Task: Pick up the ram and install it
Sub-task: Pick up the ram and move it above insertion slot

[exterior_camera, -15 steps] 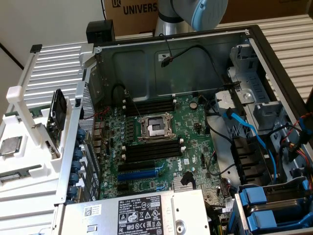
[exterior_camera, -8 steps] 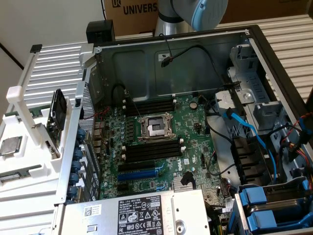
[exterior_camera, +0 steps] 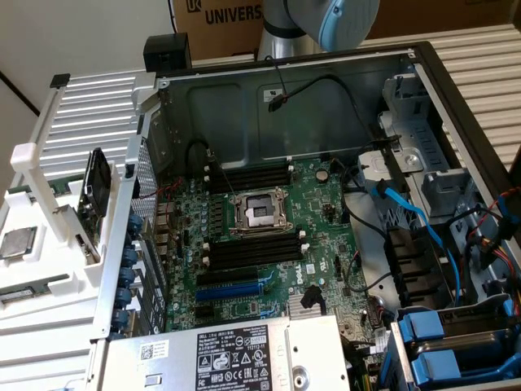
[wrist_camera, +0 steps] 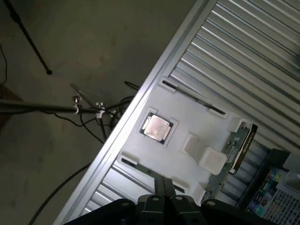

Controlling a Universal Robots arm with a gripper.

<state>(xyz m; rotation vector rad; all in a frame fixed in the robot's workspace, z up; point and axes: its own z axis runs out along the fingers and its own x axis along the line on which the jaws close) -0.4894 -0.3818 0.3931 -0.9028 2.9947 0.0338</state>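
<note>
A white holder (wrist_camera: 187, 117) sits on a ribbed table, and a ram (wrist_camera: 192, 97) stands edge-on in one of its slots as a long, thin, dark stick. A second similar stick (wrist_camera: 140, 168) lies on the other side of the square silver processor chip (wrist_camera: 156, 127). In the exterior view the ram (exterior_camera: 32, 291) shows at the far left in the holder (exterior_camera: 32, 269), beside the open computer case. My gripper (wrist_camera: 162, 183) hangs high above the holder with its fingertips together and nothing between them. Black memory slots (exterior_camera: 252, 248) cross the green motherboard (exterior_camera: 269, 261).
A green circuit card with a black cover stands upright at the holder's edge next to the case wall. Inside the case there are loose black and blue cables (exterior_camera: 407, 216), a processor socket (exterior_camera: 260, 213) and a power supply (exterior_camera: 236, 354). The arm's link (exterior_camera: 326, 20) is behind the case.
</note>
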